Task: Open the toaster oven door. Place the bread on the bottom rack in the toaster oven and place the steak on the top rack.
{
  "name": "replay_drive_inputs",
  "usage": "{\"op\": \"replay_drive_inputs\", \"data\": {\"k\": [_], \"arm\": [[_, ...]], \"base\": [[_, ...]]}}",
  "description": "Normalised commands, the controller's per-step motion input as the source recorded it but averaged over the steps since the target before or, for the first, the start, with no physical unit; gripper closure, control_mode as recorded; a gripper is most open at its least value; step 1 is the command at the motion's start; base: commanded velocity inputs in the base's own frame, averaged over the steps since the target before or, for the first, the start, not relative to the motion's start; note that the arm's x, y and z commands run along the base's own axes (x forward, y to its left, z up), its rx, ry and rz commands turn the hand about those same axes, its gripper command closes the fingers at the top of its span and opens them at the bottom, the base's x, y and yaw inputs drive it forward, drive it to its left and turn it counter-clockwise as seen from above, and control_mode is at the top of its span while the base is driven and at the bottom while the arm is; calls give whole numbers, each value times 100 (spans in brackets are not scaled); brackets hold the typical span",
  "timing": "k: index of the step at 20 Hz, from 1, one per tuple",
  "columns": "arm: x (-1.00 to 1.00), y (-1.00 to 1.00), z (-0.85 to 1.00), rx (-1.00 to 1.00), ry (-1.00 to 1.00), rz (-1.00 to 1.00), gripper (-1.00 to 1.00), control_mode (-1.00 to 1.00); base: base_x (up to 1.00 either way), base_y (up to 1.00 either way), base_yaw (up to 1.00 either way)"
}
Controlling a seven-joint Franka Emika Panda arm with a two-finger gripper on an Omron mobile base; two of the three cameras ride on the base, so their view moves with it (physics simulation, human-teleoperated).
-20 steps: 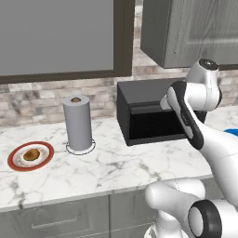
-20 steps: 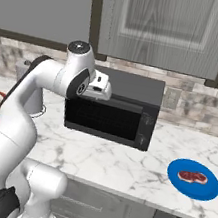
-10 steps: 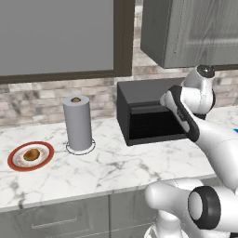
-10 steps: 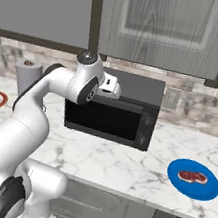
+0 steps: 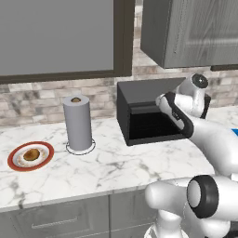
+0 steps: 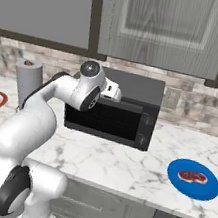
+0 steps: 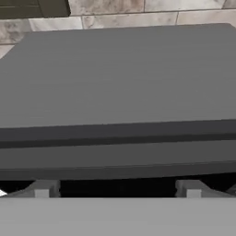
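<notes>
The black toaster oven [image 6: 134, 92] stands against the backsplash, and its toaster oven door [image 6: 102, 117] is upright and shut. Both racks are hidden behind it. My gripper [image 6: 117, 95] sits at the oven's upper front edge. In the hand view the gripper [image 7: 117, 191] is open, its fingertips [image 7: 42, 189] spread wide just before the dark top edge of the oven [image 7: 118, 83], with nothing between them. The bread [image 5: 31, 154] lies on a red-rimmed plate [image 5: 14, 163] at the far left. On a blue plate [image 6: 208, 192] to the right lies the steak [image 6: 191, 176].
A paper-towel roll [image 5: 78, 122] stands upright between the bread plate and the oven [image 5: 139, 116]. Wall cabinets [image 6: 166, 24] hang close above the oven. The marble counter [image 5: 102, 169] runs in front, with its edge near the base.
The arm has swung in toward the oven, bringing the hand nearer its upper front edge. The jaws stay wide apart.
</notes>
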Motion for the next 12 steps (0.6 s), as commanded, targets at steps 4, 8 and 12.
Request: {"op": "replay_drive_inputs", "data": {"k": [4,8,12], "arm": [[70,0,-7,5,1,0,-100,-100],[74,0,-1,0,9,0,-100,-100],[48,-3,-42,0,8,1,-100,-100]], "base": [[0,0,0],[0,0,0],[0,0,0]]}}
